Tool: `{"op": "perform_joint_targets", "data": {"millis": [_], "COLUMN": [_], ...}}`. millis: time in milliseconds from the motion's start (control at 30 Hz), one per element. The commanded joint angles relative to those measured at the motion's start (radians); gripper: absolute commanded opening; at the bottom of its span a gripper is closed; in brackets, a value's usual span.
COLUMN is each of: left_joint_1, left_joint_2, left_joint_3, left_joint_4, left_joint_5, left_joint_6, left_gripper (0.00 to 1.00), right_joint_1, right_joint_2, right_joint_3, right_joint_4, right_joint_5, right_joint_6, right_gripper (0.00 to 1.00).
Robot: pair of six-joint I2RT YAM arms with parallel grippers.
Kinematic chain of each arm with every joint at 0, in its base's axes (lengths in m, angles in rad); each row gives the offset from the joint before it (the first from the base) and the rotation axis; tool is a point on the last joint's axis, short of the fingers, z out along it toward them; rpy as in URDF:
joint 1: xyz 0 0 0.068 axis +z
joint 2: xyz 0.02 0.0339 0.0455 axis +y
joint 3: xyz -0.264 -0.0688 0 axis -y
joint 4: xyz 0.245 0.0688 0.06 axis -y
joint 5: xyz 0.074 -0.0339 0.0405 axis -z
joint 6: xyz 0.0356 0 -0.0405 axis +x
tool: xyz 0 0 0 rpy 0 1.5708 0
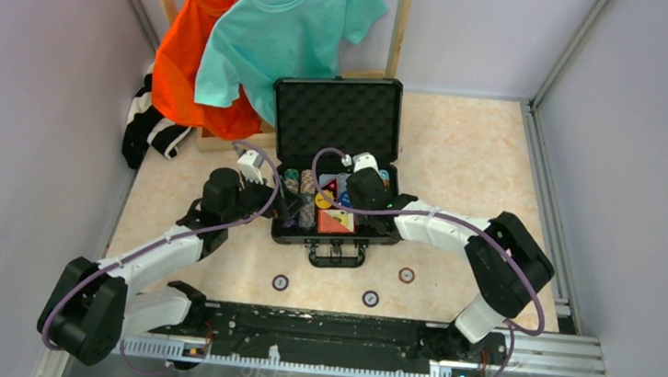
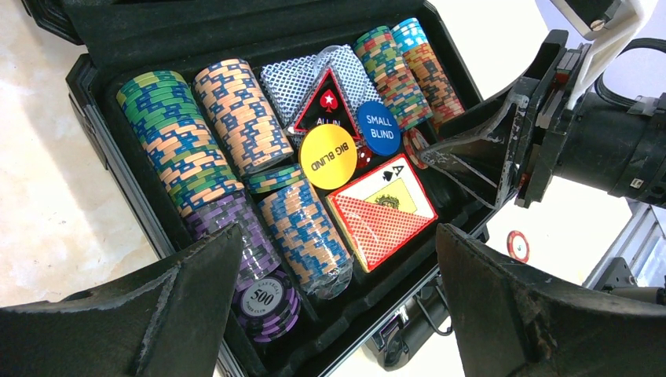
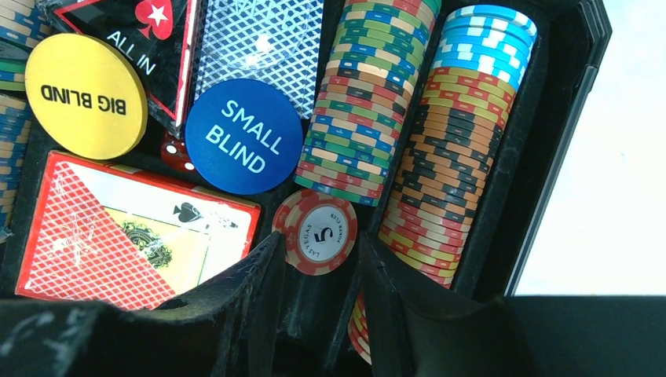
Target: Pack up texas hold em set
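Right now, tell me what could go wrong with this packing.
1. The 5 chip at the right gripper faces up, outside any row; it could stay loose.
2. Three chips lie on the table; shutting the case now would leave them out.
3. The left gripper is close to the right; they might collide.

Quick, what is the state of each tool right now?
Left tool: open, holding nothing.
Right tool: opening at the red 5 chip.
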Motion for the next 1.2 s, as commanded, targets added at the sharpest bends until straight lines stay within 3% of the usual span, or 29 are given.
{"op": "perform_joint_targets", "data": {"millis": [0, 367, 1167], "left_joint_1": [-0.006, -0.005, -0.006], "left_joint_2": [-0.010, -0.013, 0.009], "left_joint_3": [0.017, 0.018, 0.018], "left_joint_4": [0.012, 0.002, 0.017], "left_joint_5": [-0.002, -0.018, 0.011], "left_joint_6": [0.007, 0.013, 0.002], "left_gripper": [0.97, 0.97, 0.97], "right_joint_1": [0.017, 0.021, 0.021], "right_joint_2": [0.012, 0.036, 0.087], "right_joint_3": [0.024, 0.049, 0.037], "right_joint_4": [0.010, 0.024, 0.030], "right_joint_5": [0.007, -0.020, 0.021], "right_joint_6": [-0.018, -0.018, 0.016], "right_gripper": [0.41, 0.49, 0.47]}}
